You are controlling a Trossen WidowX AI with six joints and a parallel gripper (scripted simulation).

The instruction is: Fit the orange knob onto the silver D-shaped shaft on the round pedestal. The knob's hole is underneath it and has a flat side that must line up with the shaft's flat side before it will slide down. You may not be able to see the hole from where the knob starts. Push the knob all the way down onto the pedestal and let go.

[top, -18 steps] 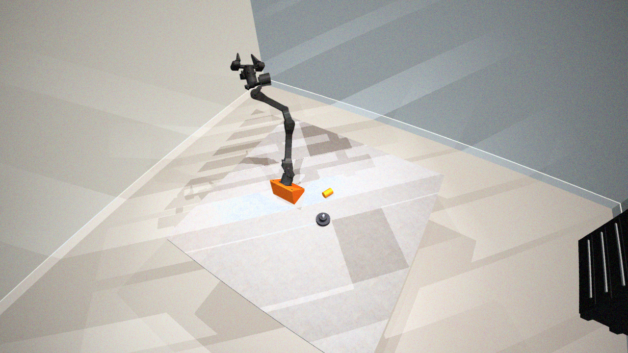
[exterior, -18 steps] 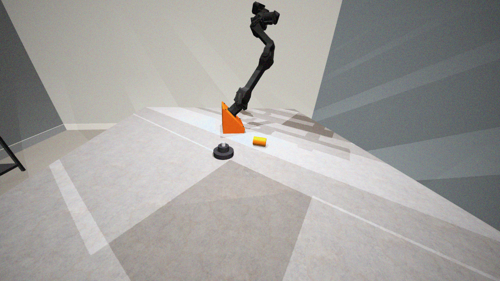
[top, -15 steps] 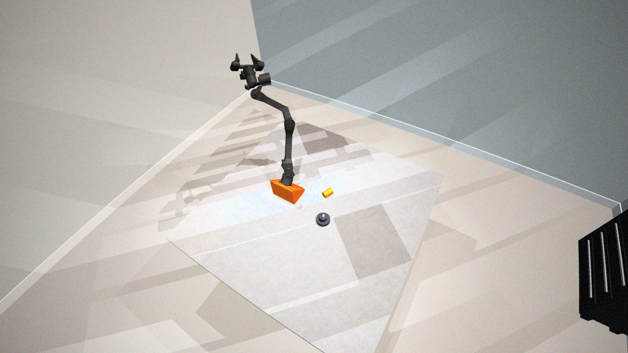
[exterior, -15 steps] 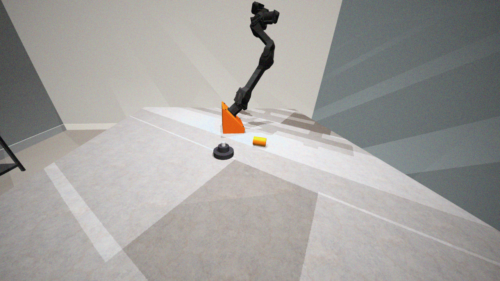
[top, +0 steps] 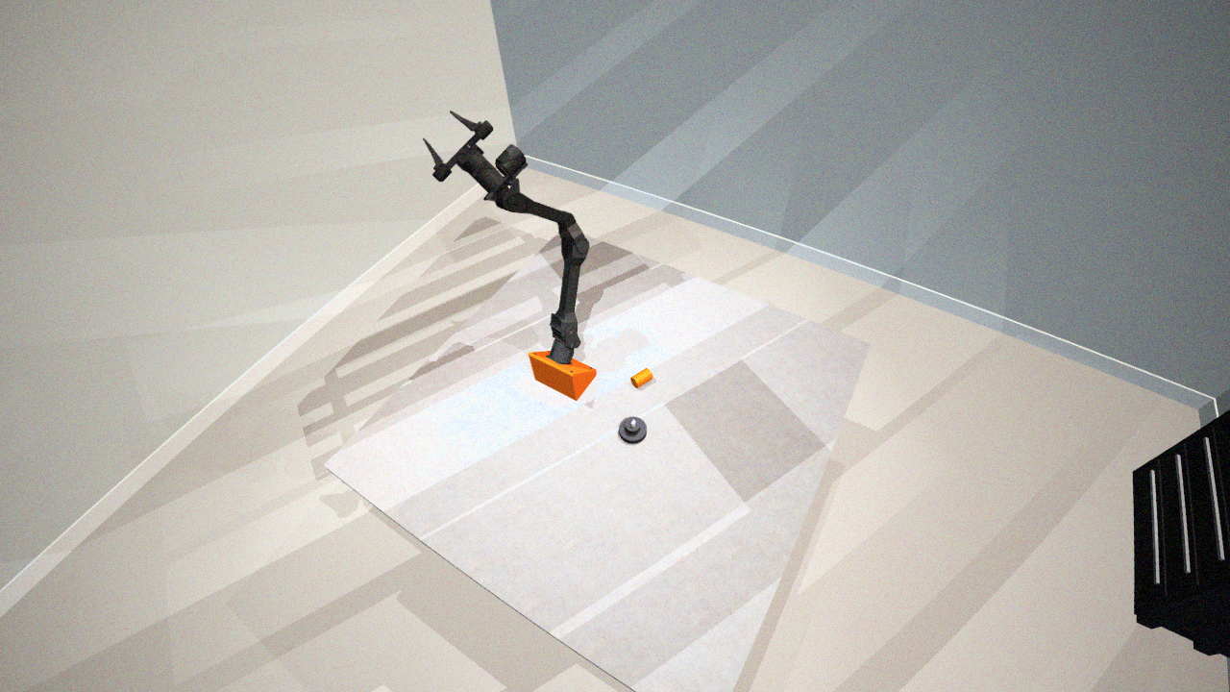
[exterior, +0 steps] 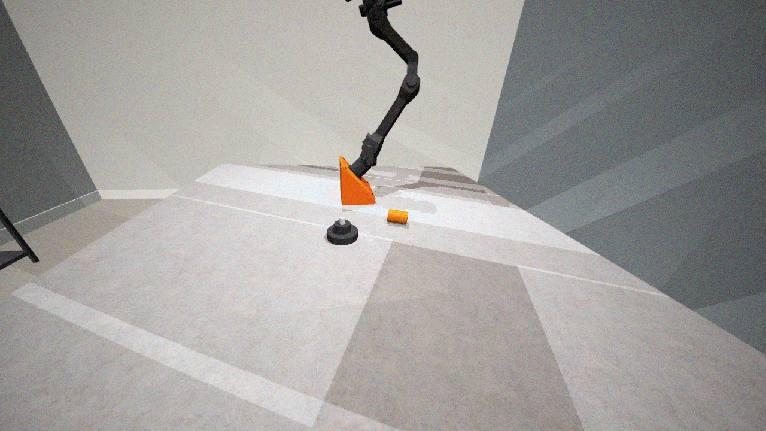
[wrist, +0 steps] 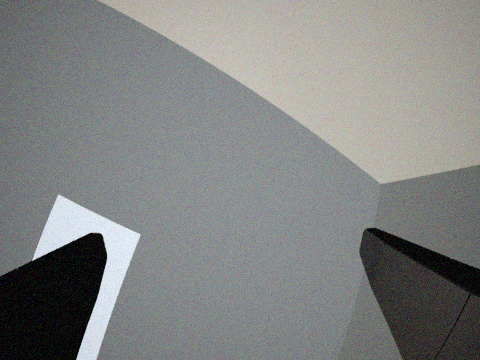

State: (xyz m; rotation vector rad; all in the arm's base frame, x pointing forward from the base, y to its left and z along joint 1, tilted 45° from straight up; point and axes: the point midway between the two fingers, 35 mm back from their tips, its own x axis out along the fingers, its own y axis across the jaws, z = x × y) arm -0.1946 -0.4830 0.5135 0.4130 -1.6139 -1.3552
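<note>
The orange knob [top: 641, 378] [exterior: 397, 216] is a small cylinder lying on its side on the table. Its hole cannot be made out. The round dark pedestal [top: 632, 436] [exterior: 342, 237] stands near it, with the bare silver shaft [top: 632, 422] [exterior: 342, 220] upright on top. The shaft's flat side is too small to tell. My gripper [top: 436, 124] [wrist: 235, 247] is open and empty, raised high above the table and far from the knob and the pedestal. In the exterior view its fingers are mostly cut off by the top edge.
The arm's orange wedge base [top: 560, 378] [exterior: 355, 191] stands on the table [top: 516, 533] [exterior: 214, 278], close to the knob and the pedestal. A black slatted object [top: 1182, 533] stands at the far right in the top view. The wrist view shows only my gripper fingers, walls, a pale rectangle and the ceiling.
</note>
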